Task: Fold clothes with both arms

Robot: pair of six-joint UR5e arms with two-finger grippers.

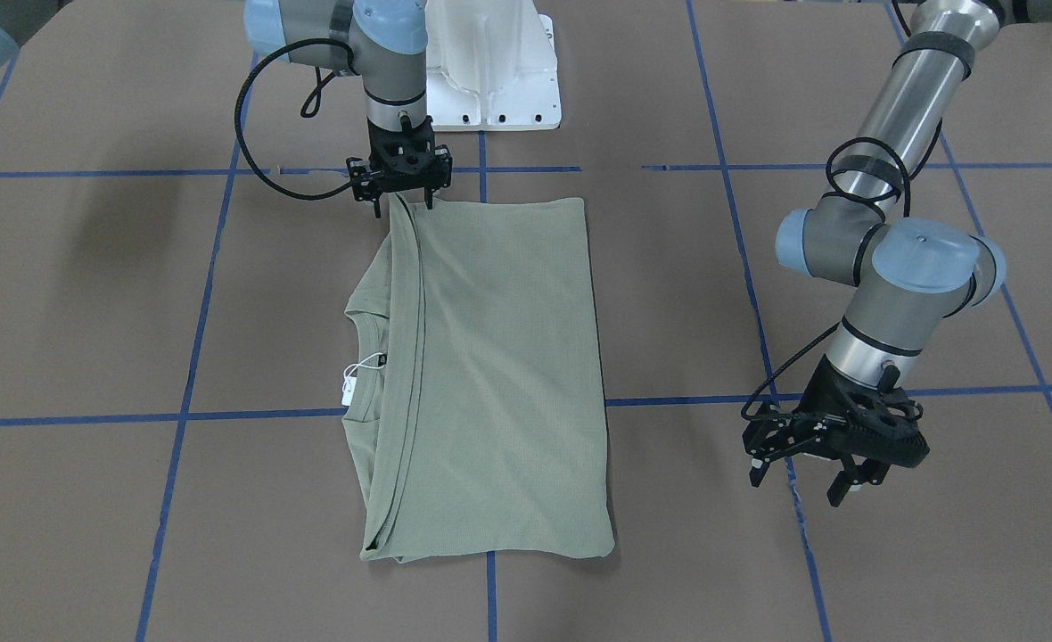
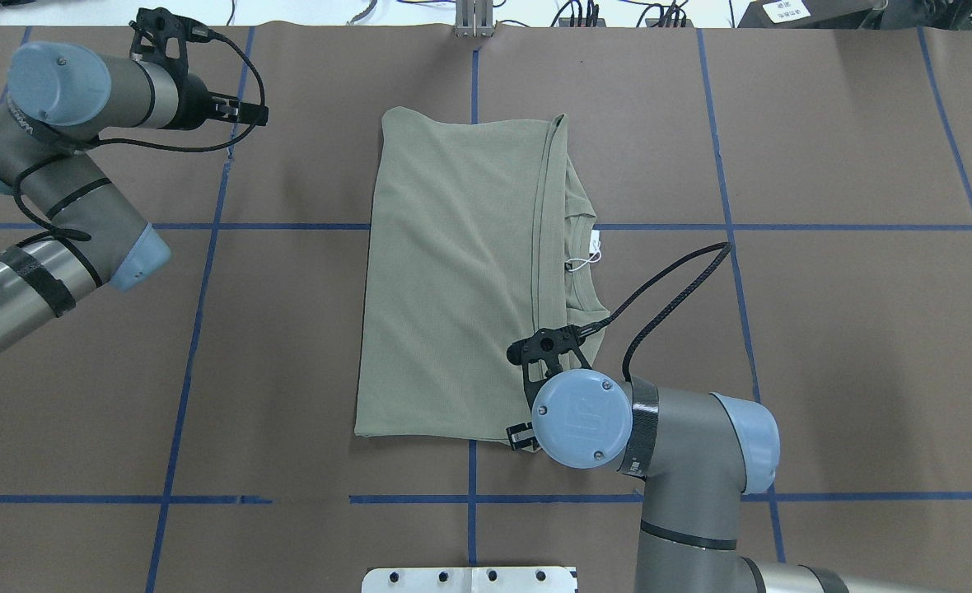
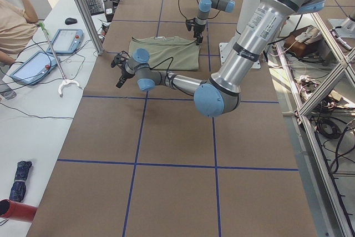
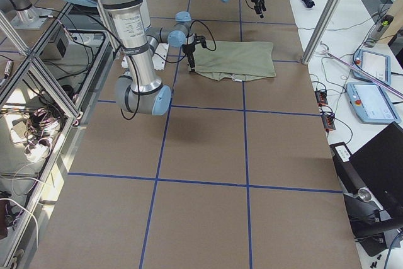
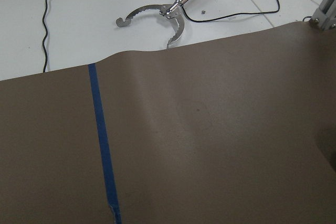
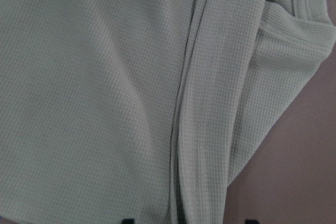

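The pale sage-green shirt [image 1: 499, 374] lies flat on the brown table, folded into a tall rectangle [image 2: 453, 272]. Its neck and white hang tag [image 1: 349, 383] show at the edge on my right. My right gripper [image 1: 403, 205] is open and points down at the shirt's near corner, one finger on each side of the folded hem. The right wrist view shows the ribbed fabric [image 6: 105, 77] close up. In the overhead view the right wrist hides the fingers. My left gripper [image 1: 798, 481] is open and empty, above bare table well away from the shirt's far corner [image 2: 247, 109].
The white pedestal [image 1: 490, 80] stands at the robot's side of the table. Blue tape lines [image 1: 187, 392] cross the brown cover. Beyond the far table edge a metal grabber tool [image 5: 157, 14] lies on a white bench, with tablets [image 3: 64, 40] and an operator [image 3: 16, 20].
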